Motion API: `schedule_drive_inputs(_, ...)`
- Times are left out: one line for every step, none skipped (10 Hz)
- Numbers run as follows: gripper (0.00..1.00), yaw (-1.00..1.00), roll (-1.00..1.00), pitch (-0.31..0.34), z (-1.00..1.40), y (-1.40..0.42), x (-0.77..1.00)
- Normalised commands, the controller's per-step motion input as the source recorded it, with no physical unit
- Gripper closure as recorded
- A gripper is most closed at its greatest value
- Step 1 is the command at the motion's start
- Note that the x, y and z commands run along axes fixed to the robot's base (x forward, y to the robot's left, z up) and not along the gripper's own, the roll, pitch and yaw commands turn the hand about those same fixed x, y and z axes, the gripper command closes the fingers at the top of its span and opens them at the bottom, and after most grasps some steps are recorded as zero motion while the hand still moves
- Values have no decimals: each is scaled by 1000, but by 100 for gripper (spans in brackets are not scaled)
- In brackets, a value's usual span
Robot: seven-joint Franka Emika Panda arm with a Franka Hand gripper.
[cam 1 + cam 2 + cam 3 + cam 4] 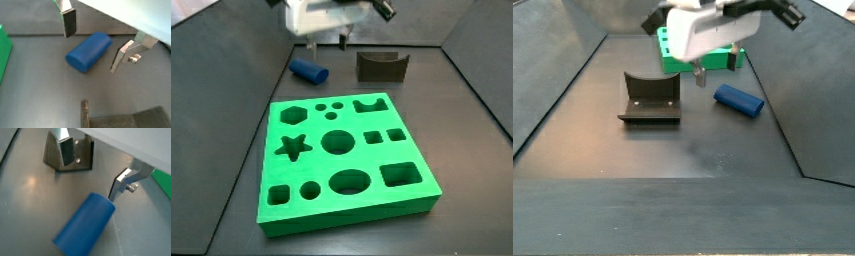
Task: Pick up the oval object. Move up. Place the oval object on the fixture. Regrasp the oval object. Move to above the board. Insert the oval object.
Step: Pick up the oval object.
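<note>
Green board (345, 155) is filling the near floor in a side view. At its 11 o'clock, the oval object (89, 51) is lying flat, unheld. Above it the gripper (94, 46) is hanging, fingers spread astride. Pickup is underway; lowering and closing seems next.
</note>
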Motion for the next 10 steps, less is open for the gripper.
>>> schedule_drive_inputs(0, 803, 17, -90, -917, -9, -329)
schedule_drive_inputs(0, 766, 0, -109, -934, 0, -394)
schedule_drive_inputs(0, 763, 0, -113, -914, 0, -389)
schedule_drive_inputs(0, 754, 0, -109, -797, 0, -340)
schedule_drive_inputs(0, 771, 0, -130, -734, -11, -269)
schedule_drive_inputs(0, 783, 0, -154, -694, -37, -214)
schedule_drive_inputs(0, 0, 0, -163, -34, 0, -126)
schedule_drive_inputs(0, 0, 0, 24, 0, 0, 3)
schedule_drive_inputs(0, 0, 0, 17, 0, 0, 0)
schedule_drive_inputs(100, 0, 0, 0, 0, 0, 0)
